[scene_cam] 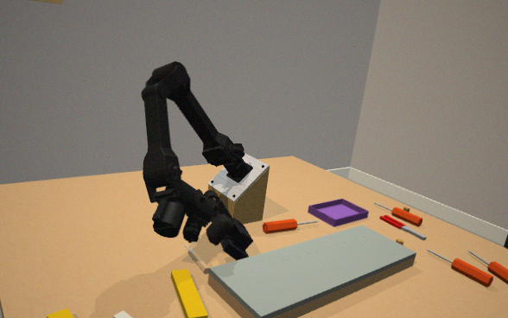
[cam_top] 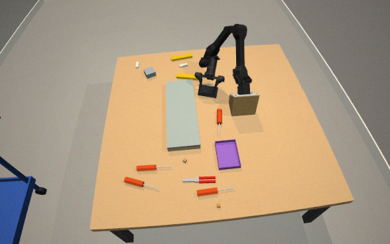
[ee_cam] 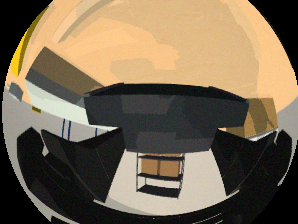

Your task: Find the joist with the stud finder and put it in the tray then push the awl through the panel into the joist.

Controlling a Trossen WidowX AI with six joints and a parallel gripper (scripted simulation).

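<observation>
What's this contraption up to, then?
A black robot arm has its hand closed around a dark block, probably the stud finder for locating a hidden joist. It's beside the pale panel, not over it. The purple tray is empty, and the orange-handled tools lie on the table.
</observation>
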